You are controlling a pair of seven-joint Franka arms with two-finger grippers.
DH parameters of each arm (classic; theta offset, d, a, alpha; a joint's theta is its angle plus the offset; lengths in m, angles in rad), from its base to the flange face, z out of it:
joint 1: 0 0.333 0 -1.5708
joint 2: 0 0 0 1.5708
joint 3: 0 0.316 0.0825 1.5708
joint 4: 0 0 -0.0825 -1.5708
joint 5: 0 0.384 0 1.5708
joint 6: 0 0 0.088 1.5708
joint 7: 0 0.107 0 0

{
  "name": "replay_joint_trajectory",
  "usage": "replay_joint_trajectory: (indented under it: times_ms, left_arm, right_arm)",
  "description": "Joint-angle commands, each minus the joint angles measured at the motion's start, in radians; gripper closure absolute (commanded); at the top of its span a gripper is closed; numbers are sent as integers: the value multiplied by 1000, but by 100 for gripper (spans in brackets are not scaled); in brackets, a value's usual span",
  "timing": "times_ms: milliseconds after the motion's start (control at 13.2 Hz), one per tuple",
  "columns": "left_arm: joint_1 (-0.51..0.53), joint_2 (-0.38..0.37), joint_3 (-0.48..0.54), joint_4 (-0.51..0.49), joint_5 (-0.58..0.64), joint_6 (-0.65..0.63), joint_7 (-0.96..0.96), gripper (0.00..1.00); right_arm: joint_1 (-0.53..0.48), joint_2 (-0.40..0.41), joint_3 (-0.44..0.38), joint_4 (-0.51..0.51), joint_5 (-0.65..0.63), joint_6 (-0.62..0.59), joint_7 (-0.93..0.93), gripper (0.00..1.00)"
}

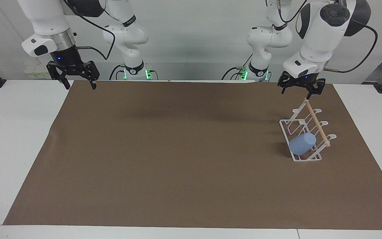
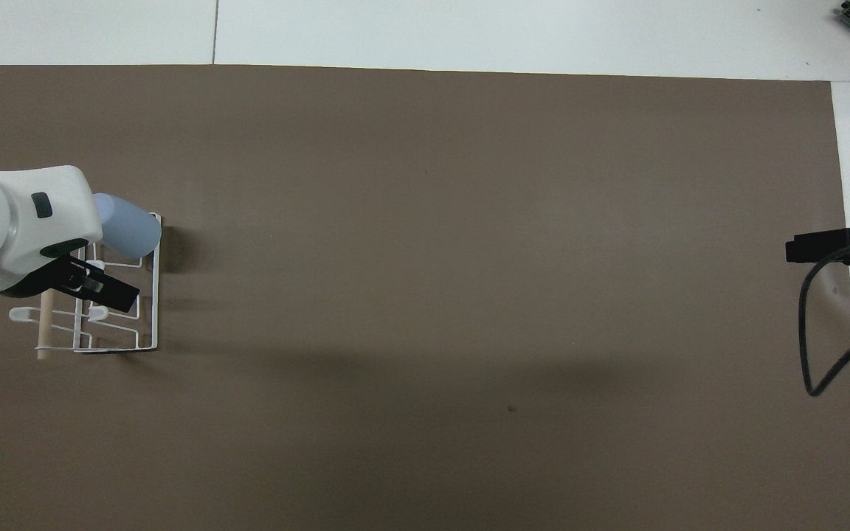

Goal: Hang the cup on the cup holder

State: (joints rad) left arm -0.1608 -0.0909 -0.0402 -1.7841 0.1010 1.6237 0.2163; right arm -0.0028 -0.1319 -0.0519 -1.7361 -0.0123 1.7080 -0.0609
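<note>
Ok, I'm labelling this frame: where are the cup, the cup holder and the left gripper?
cup (image 1: 302, 144), facing view, its side wall.
cup holder (image 1: 316, 124), facing view, its wooden rod.
left gripper (image 1: 296, 94), facing view, midway between fingertips.
</note>
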Motion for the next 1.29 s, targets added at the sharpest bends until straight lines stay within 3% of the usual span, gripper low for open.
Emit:
replay_joint_trajectory:
  times_ms: [0,304,1216]
  left_arm:
    - [46,13,2,40,-56,27,-41,0]
    - [119,45,2,141,-127,-45,-44,0]
    - [130,26,0,137,-126,-77,-48,0]
  right_arm:
    - [-2,-29,4,-17,-6,-27,16,0]
    - [-3,-35,4,-17,-6,-41,13,0]
    - [-3,-35,4,-17,-6,-41,13,0]
